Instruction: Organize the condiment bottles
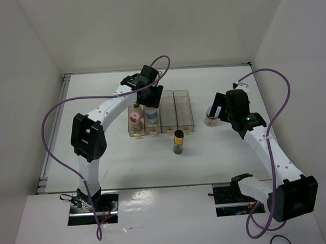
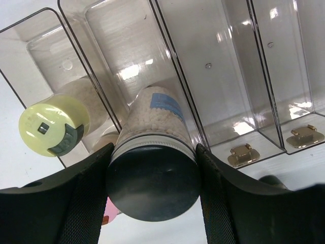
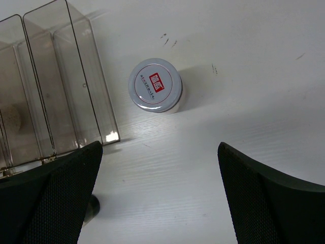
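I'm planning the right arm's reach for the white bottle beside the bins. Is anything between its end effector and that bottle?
Nothing visible stands in the way. The right end effector hangs open over the white bottle, which stands upright and alone on the table, apart from the nearest bin.

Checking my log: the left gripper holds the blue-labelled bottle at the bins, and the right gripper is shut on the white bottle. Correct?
Not quite: the right gripper is open, with the white bottle standing untouched on the table beyond it, as the right wrist view shows. The left gripper does hold the blue-labelled bottle at the bins.
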Robot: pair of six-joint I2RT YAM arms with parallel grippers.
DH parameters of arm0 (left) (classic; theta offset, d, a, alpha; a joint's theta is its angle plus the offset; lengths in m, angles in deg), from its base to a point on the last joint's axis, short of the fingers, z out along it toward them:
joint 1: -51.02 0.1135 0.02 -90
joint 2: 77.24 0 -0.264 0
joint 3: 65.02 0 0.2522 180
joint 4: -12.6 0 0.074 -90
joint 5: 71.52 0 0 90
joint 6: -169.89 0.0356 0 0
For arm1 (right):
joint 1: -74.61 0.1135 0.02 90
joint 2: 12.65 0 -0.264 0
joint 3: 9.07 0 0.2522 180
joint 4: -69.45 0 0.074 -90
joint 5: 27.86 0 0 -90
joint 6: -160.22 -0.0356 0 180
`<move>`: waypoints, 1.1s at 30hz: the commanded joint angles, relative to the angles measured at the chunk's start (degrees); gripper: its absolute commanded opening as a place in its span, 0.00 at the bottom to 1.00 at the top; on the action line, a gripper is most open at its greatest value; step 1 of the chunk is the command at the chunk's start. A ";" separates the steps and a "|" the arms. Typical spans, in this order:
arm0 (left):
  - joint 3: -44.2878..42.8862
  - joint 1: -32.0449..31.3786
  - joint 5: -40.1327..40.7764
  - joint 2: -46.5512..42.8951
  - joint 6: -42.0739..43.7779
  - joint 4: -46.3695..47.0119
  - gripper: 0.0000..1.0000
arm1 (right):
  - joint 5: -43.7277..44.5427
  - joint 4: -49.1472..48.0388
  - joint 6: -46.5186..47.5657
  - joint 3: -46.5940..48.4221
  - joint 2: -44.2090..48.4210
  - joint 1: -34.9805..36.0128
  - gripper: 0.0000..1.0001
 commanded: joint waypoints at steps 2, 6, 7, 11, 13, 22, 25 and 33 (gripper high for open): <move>-0.02 0.55 -1.38 -0.13 1.26 4.03 0.70 | 0.15 -2.27 -0.22 -0.08 -0.07 -0.15 0.98; 0.59 0.55 -1.38 -0.13 1.79 4.04 0.78 | 0.15 -2.27 -0.22 -0.08 -0.07 -0.15 0.98; 1.11 0.55 -0.85 -0.13 1.79 4.04 0.79 | 0.15 -2.27 -0.22 -0.08 -0.07 -0.15 0.98; 0.60 0.55 -0.85 -0.13 1.79 4.04 0.87 | 0.15 -2.27 -0.22 -0.08 -0.07 -0.15 0.98; -0.19 -0.06 -0.85 -0.65 2.31 2.73 0.90 | 0.15 -2.27 -0.22 -0.08 -0.07 -0.15 0.98; -7.58 -2.96 2.49 -8.73 2.32 -2.73 0.99 | 0.15 -2.27 -0.22 -0.08 0.54 -0.15 0.98; -7.06 -4.10 0.58 -14.18 2.32 -3.96 0.99 | 0.68 -2.27 -0.22 -0.60 1.25 -0.15 0.98; 10.83 -9.90 -23.16 -29.65 9.43 5.26 0.99 | 1.21 -2.27 -0.22 -0.61 1.77 -0.15 0.98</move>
